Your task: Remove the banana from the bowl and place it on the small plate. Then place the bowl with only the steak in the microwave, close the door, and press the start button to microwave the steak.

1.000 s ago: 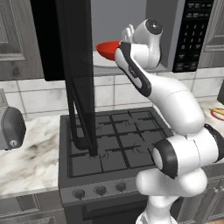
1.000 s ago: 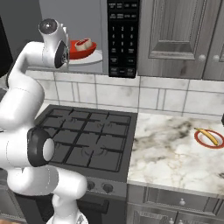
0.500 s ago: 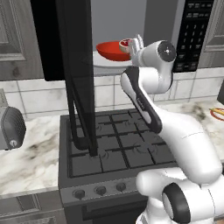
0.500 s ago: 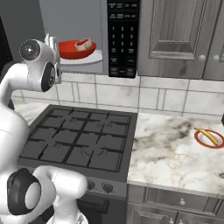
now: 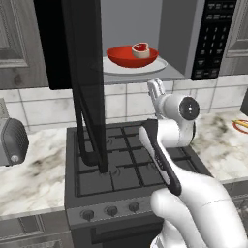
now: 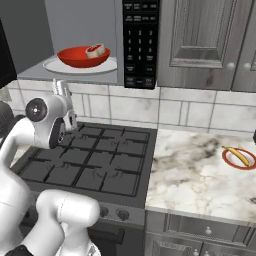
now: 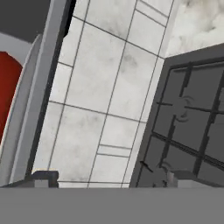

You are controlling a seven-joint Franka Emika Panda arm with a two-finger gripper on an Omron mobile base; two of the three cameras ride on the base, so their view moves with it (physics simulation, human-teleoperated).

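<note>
Your pincer (image 5: 156, 90) stands wide and empty below the grey microwave (image 5: 145, 38). The glossy red bowl (image 5: 131, 55) with the steak (image 5: 141, 49) sits inside on the white turntable (image 5: 160, 64). Next, the tall black door (image 5: 86, 82): stiff, hinged, likely heavy; push its free front edge.

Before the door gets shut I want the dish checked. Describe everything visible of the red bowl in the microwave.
The wide, shallow, glossy red bowl sits upright on the round white turntable inside the grey microwave cavity, whose black door stands open. It holds a small red steak chunk with a pale fat edge, lying toward its right side. Nothing else touches the bowl.
</note>
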